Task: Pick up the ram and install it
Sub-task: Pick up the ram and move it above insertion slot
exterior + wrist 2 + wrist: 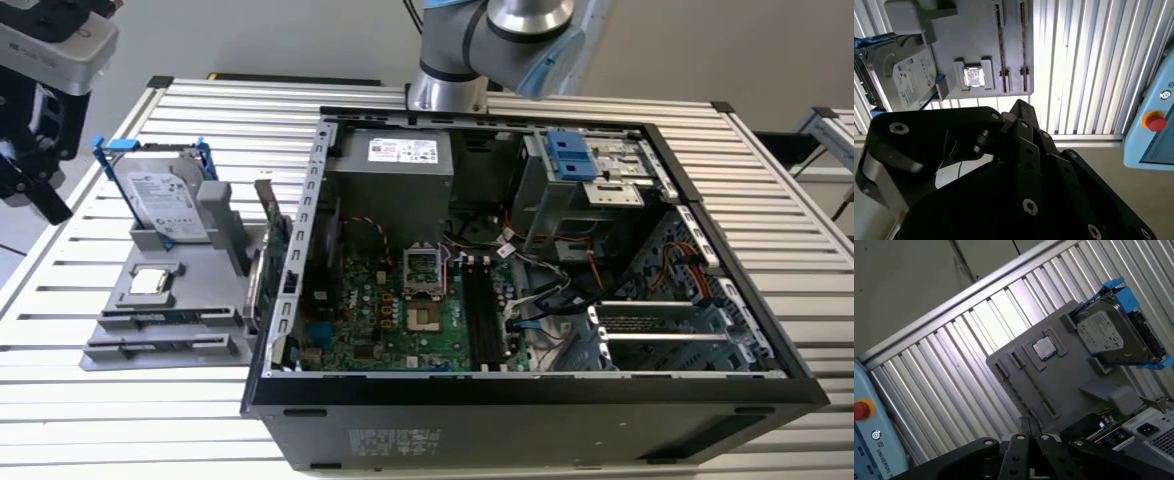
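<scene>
My gripper [54, 205] hangs above the table's edge at the exterior view's far left, up and away from the grey holder tray [160, 325]. Its black fingers come together at the tips in both wrist views [1021, 106] [1029, 421], shut with nothing between them. The ram is in view. The tray's long narrow slots [1026, 385] [1001, 55] each hold a ram stick. The motherboard's black slots [483, 315] lie inside the open computer case [534, 410]; I cannot tell whether a stick sits in them.
On the tray a silver hard drive in a blue frame [167, 200] stands, with a small square chip [150, 282] in front of it. A green expansion card [271, 260] stands upright between tray and case. A light blue pendant with a red button [1154, 122] lies beyond the table's edge.
</scene>
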You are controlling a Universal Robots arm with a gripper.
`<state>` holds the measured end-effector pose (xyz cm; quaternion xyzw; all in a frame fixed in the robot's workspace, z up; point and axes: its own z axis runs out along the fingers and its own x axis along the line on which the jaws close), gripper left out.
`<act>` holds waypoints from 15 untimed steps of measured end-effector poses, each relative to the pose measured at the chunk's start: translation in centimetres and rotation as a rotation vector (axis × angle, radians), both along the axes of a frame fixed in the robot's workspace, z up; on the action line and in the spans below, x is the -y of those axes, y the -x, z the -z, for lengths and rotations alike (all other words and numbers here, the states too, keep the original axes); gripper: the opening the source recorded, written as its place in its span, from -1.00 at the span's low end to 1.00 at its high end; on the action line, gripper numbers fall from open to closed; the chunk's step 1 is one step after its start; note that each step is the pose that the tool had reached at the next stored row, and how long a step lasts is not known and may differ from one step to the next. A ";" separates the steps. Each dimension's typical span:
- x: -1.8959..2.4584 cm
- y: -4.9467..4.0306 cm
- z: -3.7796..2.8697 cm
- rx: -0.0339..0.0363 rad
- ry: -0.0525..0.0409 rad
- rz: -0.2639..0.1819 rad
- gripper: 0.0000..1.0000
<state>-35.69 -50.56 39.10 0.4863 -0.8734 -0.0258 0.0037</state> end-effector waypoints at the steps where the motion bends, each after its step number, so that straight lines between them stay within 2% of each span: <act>1: 0.00 0.00 0.00 0.0000 0.0000 -0.012 -1.00; 15: 0.00 0.00 0.00 0.0000 -0.0001 -0.148 -1.00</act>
